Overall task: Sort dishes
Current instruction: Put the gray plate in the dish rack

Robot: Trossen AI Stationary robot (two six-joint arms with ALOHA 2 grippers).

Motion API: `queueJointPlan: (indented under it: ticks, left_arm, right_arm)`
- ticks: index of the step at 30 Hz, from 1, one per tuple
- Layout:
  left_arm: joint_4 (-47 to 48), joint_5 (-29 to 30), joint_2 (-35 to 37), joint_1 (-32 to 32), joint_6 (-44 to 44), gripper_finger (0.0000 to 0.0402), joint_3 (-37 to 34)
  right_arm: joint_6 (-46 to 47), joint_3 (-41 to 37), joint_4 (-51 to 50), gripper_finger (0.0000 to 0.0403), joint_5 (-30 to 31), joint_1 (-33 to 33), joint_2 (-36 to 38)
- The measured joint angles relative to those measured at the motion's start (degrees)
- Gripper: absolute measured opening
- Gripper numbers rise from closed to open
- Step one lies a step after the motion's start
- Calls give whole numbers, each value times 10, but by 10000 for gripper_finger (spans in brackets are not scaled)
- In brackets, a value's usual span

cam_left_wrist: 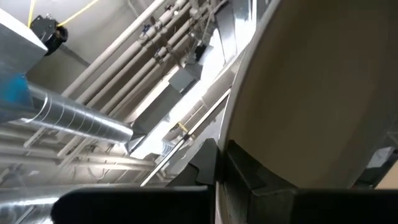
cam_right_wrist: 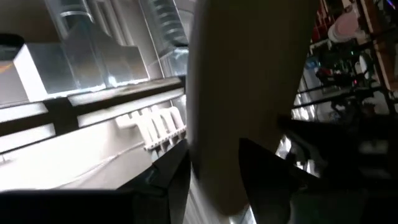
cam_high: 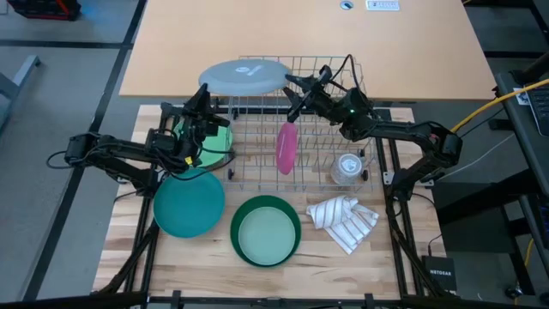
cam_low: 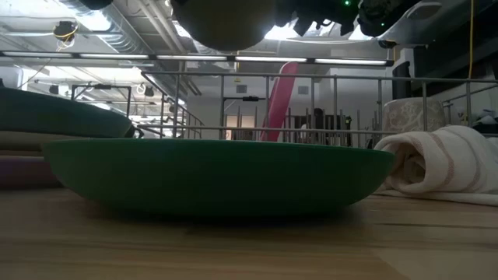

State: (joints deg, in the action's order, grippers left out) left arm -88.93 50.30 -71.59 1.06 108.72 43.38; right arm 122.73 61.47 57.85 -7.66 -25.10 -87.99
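From above, a round grey plastic plate hangs over the wire dish rack at eleven o'clock, with the left hand clamped tight on its nine o'clock rim and the right hand gripping its three o'clock rim.

At surface level, a dark green shallow bowl fills the foreground on the wooden surface; a pink plate stands upright in the rack.

Each wrist view shows fingers pinching the plate's edge.

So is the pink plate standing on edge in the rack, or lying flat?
On edge: the pink plate stands upright between the wires of the rack, showing as a narrow sliver from above.
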Motion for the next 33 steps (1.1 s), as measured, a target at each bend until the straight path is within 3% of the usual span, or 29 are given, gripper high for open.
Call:
queueJointPlan:
  ticks: [7,16,23,33]
  left_arm:
    - [0,-8,0,-30,10,0,0]
    - [-5,-2,1,-38,6,7,1]
    - [0,23,1,-43,-68,47,1]
    - [2,41,0,-61,-223,116,1]
  right_arm:
    - [-2,0,1,125,10,0,0]
    - [-72,-2,-5,16,6,0,0]
    - [-112,-2,-23,33,6,0,0]
    - [-199,-1,-22,16,12,-1,0]
